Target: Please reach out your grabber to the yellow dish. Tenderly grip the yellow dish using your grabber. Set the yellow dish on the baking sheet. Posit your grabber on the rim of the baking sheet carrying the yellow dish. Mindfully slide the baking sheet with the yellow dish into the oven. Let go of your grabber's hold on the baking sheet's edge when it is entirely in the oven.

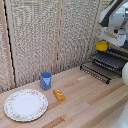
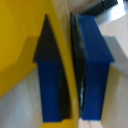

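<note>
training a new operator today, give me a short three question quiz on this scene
1. True or false: the grabber holds the yellow dish by its rim.
2. Which object stands nearest the blue cup? A) orange-yellow oblong item B) baking sheet C) yellow dish
3. Fill in: in the wrist view, the dish's yellow rim sits between two ____ fingers.

Key: 1 true; 2 A; 3 blue

Note: the white patterned plate lies on the wooden table, apart from the cup.
</note>
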Motion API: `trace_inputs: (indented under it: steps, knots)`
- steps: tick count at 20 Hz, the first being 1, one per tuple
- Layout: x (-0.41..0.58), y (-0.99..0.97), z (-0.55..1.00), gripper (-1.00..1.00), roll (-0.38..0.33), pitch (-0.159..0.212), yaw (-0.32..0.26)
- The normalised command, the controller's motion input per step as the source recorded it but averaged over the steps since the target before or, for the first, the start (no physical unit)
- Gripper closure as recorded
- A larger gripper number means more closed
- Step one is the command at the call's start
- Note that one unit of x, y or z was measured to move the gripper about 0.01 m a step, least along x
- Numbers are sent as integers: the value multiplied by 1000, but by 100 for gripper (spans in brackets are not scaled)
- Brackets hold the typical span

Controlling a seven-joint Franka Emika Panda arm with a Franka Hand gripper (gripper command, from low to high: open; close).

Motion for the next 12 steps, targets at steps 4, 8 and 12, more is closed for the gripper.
trace_inputs:
  steps: [4, 8, 12]
  knots:
    - [159, -555, -133, 100, 31, 13, -51]
    - [299, -464, -227, 100, 4, 100, 88]
    - [298, -607, -149, 100, 16, 96, 145]
